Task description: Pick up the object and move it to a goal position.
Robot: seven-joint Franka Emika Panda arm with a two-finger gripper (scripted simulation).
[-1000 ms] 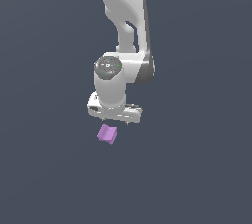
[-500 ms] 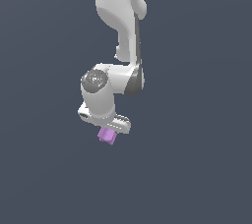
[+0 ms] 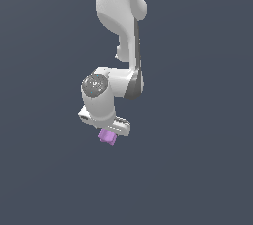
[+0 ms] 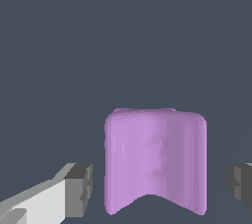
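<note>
The object [image 3: 106,137] is a small light-purple lump just under the white hand in the exterior view. In the wrist view it [image 4: 155,161] fills the space between the two fingers. My gripper [image 3: 108,131] is open and straddles it, also shown in the wrist view [image 4: 160,188]. A narrow gap shows between the object and each of the dark fingertips [image 4: 79,188]. The far fingertip is cut off by the frame's edge. In the exterior view the fingers are hidden behind the hand.
The white arm [image 3: 121,31] comes down from the top of the exterior view. Everything around it is a plain dark grey-blue surface [image 3: 197,169], with no other objects, edges or goal marker in sight.
The hand has come down and shifted to the exterior view's left, closing in on the object. The object has stayed in place.
</note>
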